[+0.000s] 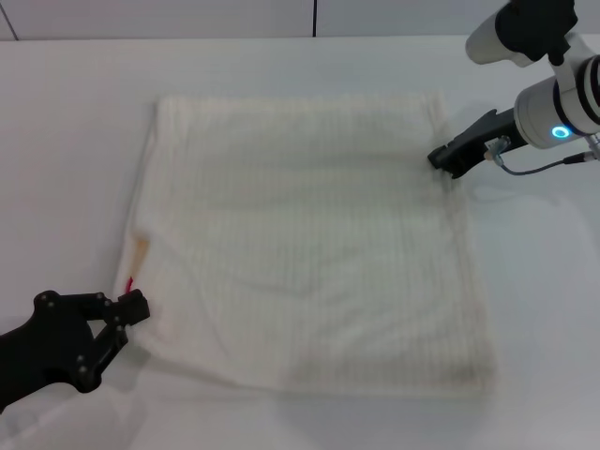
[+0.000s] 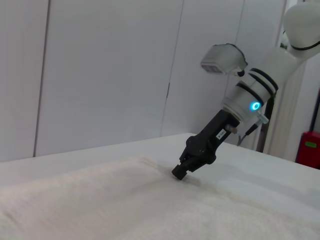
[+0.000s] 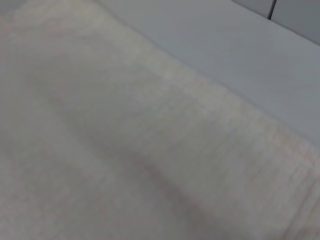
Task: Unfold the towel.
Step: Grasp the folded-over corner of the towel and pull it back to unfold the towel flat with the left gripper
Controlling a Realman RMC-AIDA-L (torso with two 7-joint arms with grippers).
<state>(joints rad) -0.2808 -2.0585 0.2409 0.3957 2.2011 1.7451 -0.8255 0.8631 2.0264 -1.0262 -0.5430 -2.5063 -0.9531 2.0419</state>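
The cream-white towel (image 1: pixel 309 244) lies spread out, nearly flat, on the white table, with a few soft wrinkles near its left edge. My left gripper (image 1: pixel 137 307) is at the towel's near-left corner, its fingers together on the hem beside a small red and orange tag (image 1: pixel 131 278). My right gripper (image 1: pixel 441 159) is at the towel's right edge near the far corner, tip down on the cloth and fingers together. The left wrist view shows the right gripper (image 2: pixel 180 172) pressed onto the towel (image 2: pixel 100 200). The right wrist view shows only the towel (image 3: pixel 125 150), table and a bit of the wall.
The white table (image 1: pixel 544 309) extends on all sides of the towel. A pale wall (image 1: pixel 187 19) runs behind the table's far edge. A red object (image 2: pixel 311 145) stands far off beyond the right arm in the left wrist view.
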